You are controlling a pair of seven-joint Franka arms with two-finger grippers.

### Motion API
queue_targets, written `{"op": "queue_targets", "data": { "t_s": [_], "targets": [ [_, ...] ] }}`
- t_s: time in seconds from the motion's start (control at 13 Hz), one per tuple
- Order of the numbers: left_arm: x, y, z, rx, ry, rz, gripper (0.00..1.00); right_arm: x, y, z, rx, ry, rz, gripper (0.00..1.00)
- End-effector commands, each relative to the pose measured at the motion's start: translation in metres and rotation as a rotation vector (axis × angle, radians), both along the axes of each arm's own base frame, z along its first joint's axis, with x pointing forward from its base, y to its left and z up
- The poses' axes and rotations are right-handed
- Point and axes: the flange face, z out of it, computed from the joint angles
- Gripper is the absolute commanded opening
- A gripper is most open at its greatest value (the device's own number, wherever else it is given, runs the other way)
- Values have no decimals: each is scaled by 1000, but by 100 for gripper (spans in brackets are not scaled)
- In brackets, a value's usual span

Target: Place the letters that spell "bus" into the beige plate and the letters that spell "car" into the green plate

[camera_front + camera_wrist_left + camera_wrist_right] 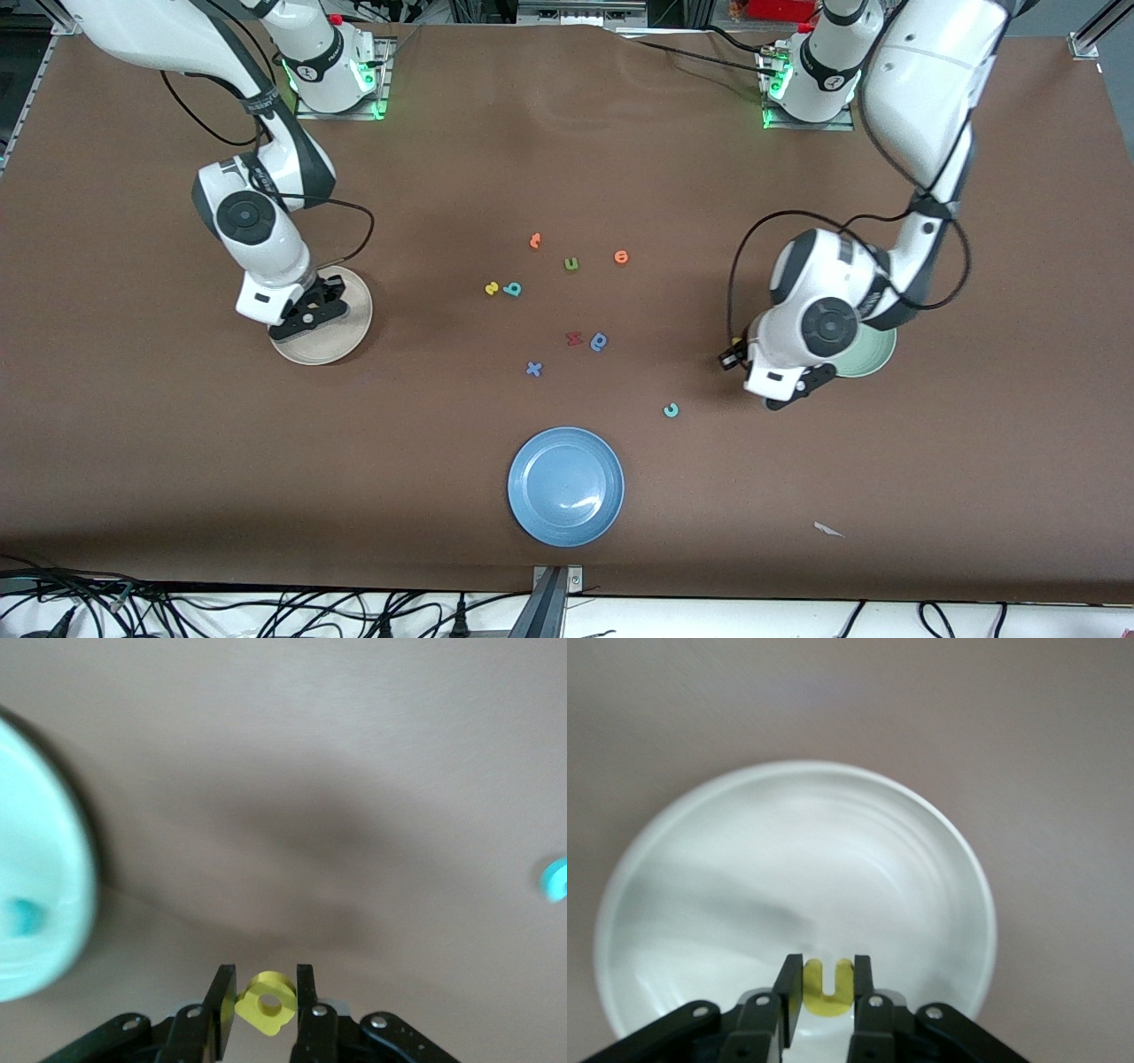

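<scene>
Both arms are mid-delivery. The right gripper (820, 985) hangs over the beige plate (350, 341) with its fingers closed on the yellow u (828, 988); judged next: open so that the u drops inside the rim. The left gripper (263, 1003) pinches the yellow a (265, 1003) over bare table just beside the green plate (873, 354), not yet above it; it should shift over the plate before letting go. A teal letter (25, 916) already lies in that plate, identity unclear. Still out on the table: yellow s (492, 288) close beside teal b (512, 289) at mid-table, and teal c (671, 409) nearer the front camera, toward the left arm's end. Distractors: orange letters (535, 240), green u (571, 263), red letter (573, 338), blue letters (599, 341) and the blue plate (540, 523). None blocks either drop. The s and b being so close may complicate single picks.
</scene>
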Motion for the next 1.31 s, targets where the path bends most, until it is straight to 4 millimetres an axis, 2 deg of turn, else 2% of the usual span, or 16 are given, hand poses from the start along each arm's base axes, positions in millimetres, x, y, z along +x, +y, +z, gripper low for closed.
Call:
{"op": "queue_targets", "data": {
  "t_s": [0.0, 0.08, 0.23, 0.39, 0.46, 0.54, 0.62, 0.69, 0.77, 0.85, 1.0, 1.16, 1.24],
  "targets": [
    [-14, 55, 28, -26, 117, -176, 4, -9, -25, 5, -21, 11, 18, 51],
    [-15, 80, 28, -48, 141, -204, 5, -9, -32, 4, -24, 13, 8, 53],
    [-18, 122, 17, -86, 169, -244, 5, -9, -32, 4, -23, 13, 5, 76],
    [-25, 163, 2, -88, 197, -310, 5, -9, -29, 4, -18, 12, 0, 79],
    [-27, 176, -10, -107, 205, -320, 5, -8, -18, 7, 11, 12, -18, 79],
    [-26, 182, -25, -116, 205, -318, 5, -8, -2, 10, 55, 14, -43, 79],
    [-27, 182, -38, -119, 201, -318, 5, -8, 5, 11, 95, 20, -85, 87],
    [-30, 181, -49, -119, 195, -320, 6, -5, 17, 15, 124, 17, -98, 89],
    [-31, 181, -54, -120, 184, -319, 12, -4, 28, 17, 147, 17, -108, 89],
    [-32, 181, -55, -120, 184, -319, 22, -6, 44, 17, 172, 22, -127, 89],
    [-27, 173, -43, -112, 168, -322, 48, -10, 81, 18, 218, 23, -196, 89],
    [-19, 163, -15, -108, 119, -322, 85, -17, 132, 15, 247, 6, -291, 89],
    [-16, 150, -3, -108, 101, -328, 96, -25, 161, 12, 265, -7, -348, 89]
  ]
}}
